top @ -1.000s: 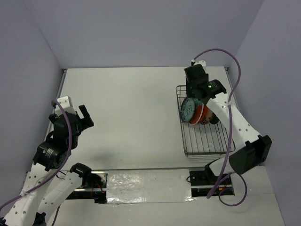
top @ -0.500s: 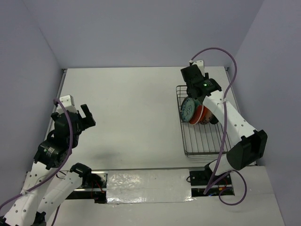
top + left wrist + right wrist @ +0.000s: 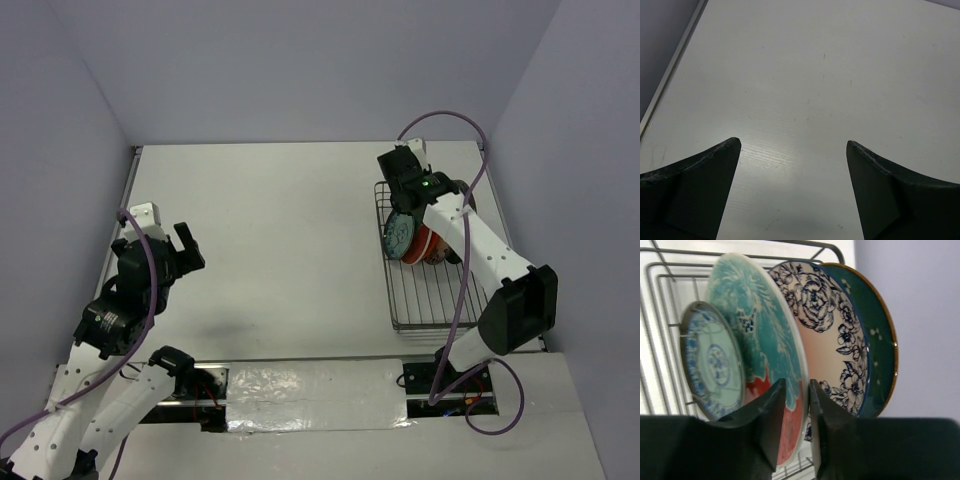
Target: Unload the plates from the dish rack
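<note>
Straddling the lower rim of the big red and teal plate [image 3: 765,340], my right fingers [image 3: 795,386] are almost together, one on each face, with only the plate's edge in the narrow gap between them. I think that is how to get a hold that can lift it straight up out of its slot. I cannot tell whether they are pressing on the rim yet or only flanking it.

The plate stands on edge in the dish rack [image 3: 435,326]. The small blue and white plate [image 3: 712,362] is just left of my fingers. The floral plate [image 3: 835,340] is just to their right, and the dark green plate [image 3: 875,325] is beyond that. They stand close together, so I judge that a thin pinch on the rim is the only way in.

My left fingers [image 3: 794,145] are wide apart over the bare surface [image 3: 840,60], well away from the rack and holding nothing. They look ready to take a plate.

My own fingers block the bottoms of the plates and the prongs that hold them. From above, my right arm covers the far end of the rack. I count four plates, and I cannot make out whether more stand behind them.
</note>
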Available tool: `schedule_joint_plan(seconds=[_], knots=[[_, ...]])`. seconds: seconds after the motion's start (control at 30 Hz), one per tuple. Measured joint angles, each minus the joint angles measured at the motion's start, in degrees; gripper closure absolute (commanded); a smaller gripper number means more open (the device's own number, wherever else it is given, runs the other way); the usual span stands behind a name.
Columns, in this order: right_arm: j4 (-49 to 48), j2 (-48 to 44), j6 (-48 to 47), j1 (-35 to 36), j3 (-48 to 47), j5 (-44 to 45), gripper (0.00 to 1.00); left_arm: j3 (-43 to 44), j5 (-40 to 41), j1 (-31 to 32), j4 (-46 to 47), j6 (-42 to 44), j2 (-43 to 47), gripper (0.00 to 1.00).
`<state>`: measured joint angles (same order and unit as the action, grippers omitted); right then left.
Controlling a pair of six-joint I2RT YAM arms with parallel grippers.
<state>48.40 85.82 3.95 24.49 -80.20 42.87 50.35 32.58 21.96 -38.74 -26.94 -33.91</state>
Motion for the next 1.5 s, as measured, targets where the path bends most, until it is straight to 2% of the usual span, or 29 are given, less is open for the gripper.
schedule_joint_plan(seconds=[0.13, 0.23, 0.3, 0.8, 0.97, 1.23, 1.33, 1.43, 1.5], knots=[[-1.0, 0.2, -0.7, -0.1, 1.7, 1.4, 0.73, 0.0, -0.4, 0.0, 0.0, 0.0, -0.1, 0.0], [-2.3, -0.3, -1.3, -0.2, 2.8, 2.0, 0.84, 0.0, -0.5, 0.0, 0.0, 0.0, -0.7, 0.0], [-2.8, -1.1, -1.1, -0.1, 3.0, 1.2, 0.99, 0.0, -0.5, 0.0, 0.0, 0.0, -1.1, 0.0], [-0.6, -2.4, 0.5, 1.2, 1.4, -0.9, 1.0, 0.0, -0.8, 0.0, 0.1, 0.0, -1.7, 0.0], [6.1, -2.2, 0.2, 2.6, -5.4, 0.9, 1.0, 0.0, -0.7, 0.0, 0.1, 0.0, -1.8, 0.0], [10.7, -2.2, -2.1, 3.6, -18.0, 6.8, 1.0, 0.0, -0.7, 0.0, 0.0, 0.0, -1.8, 0.0], [15.6, -1.4, -2.3, 4.7, -25.2, 8.6, 1.0, 0.0, -1.3, 0.0, 0.1, 0.3, -1.9, 0.0], [20.1, -0.6, -2.2, 7.4, -34.5, 10.7, 1.0, 0.2, -4.4, 0.0, 0.1, 1.2, -2.5, 0.0], [21.7, -1.0, -2.0, 10.1, -40.6, 9.9, 1.0, 1.4, -9.9, 0.0, 0.4, 1.2, -3.2, 0.0]])
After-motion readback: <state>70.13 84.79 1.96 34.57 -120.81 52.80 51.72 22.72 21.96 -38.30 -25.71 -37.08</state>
